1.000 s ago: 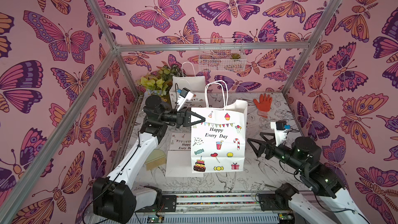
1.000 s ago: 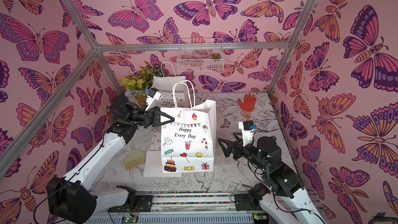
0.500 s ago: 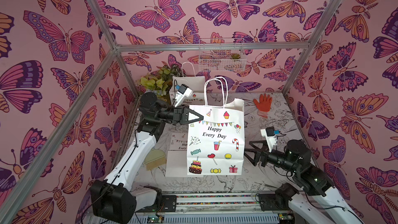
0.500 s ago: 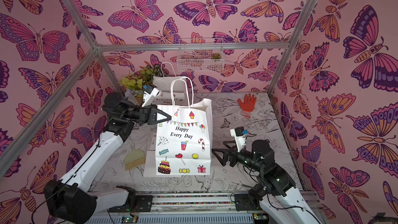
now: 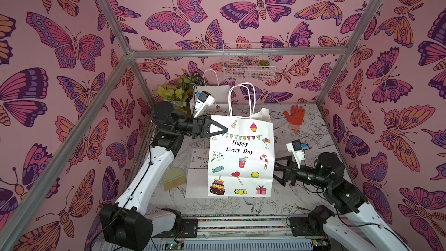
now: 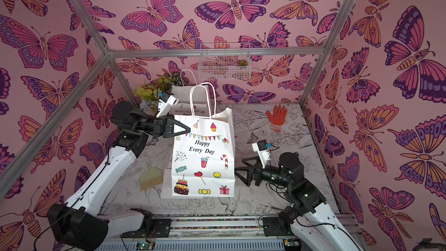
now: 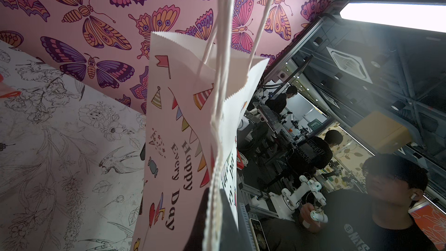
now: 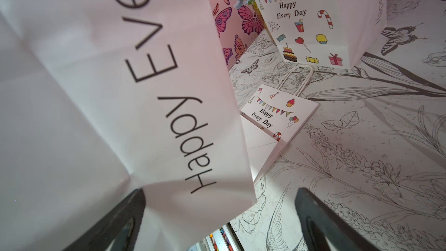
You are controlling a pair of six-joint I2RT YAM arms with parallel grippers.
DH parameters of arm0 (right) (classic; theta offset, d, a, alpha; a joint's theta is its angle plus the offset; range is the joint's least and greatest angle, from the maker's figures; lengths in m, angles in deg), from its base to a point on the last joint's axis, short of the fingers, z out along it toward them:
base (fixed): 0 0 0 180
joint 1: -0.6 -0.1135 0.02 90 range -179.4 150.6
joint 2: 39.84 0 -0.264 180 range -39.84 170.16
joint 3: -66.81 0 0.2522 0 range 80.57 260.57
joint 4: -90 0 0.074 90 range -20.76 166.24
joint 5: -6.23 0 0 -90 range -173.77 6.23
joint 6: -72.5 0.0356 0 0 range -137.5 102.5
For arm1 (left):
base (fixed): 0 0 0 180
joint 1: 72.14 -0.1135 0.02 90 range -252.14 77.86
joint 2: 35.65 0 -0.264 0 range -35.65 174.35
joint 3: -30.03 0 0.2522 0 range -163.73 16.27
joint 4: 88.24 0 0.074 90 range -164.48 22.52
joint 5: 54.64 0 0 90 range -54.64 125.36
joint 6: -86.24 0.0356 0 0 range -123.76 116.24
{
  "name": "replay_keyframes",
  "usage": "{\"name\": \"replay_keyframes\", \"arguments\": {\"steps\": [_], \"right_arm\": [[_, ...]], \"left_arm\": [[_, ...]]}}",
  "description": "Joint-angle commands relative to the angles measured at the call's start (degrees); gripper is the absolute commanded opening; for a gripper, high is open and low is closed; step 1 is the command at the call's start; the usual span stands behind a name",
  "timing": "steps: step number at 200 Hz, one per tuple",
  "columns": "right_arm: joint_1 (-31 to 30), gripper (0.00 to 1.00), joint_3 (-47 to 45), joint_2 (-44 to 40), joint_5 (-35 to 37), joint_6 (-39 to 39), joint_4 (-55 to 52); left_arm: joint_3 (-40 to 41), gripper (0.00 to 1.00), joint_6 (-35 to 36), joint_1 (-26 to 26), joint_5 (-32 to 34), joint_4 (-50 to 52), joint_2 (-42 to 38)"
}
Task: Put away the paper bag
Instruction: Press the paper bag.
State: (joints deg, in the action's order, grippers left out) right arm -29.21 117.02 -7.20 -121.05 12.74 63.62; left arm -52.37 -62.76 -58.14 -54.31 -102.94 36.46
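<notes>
Above the table (image 5: 313, 138), outstretched left gripper (image 5: 224, 129) clamps paper bag (image 5: 241, 165) rim — right gripper (image 5: 277, 172) agape

The left arm reaches up and forward with the left gripper (image 5: 224, 130) pinched tight on the upper edge of the paper bag (image 5: 241, 162), while the right arm sits low, the right gripper (image 5: 275, 169) aimed at it with jaws spread wide, perhaps brushing its side.
</notes>
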Motion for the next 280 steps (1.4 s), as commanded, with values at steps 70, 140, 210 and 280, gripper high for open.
{"name": "replay_keyframes", "arguments": {"steps": [70,140,210,280], "right_arm": [[-1.7,0.99,4.3,3.4,-0.9,-1.3,2.4],[-1.7,0.99,10.7,5.4,-0.6,-3.0,1.0],[-1.7,0.89,18.6,11.7,-3.9,-3.4,2.1],[-1.7,0.75,18.4,8.2,-18.1,1.5,5.9]], "left_arm": [[0.8,0.00,1.2,3.2,0.6,-1.2,-0.1],[3.8,0.00,1.2,3.3,0.9,-1.1,-1.7],[6.0,0.00,2.3,3.3,3.1,-1.2,-2.0],[10.3,0.00,3.9,1.7,4.6,-1.2,-4.3]]}}
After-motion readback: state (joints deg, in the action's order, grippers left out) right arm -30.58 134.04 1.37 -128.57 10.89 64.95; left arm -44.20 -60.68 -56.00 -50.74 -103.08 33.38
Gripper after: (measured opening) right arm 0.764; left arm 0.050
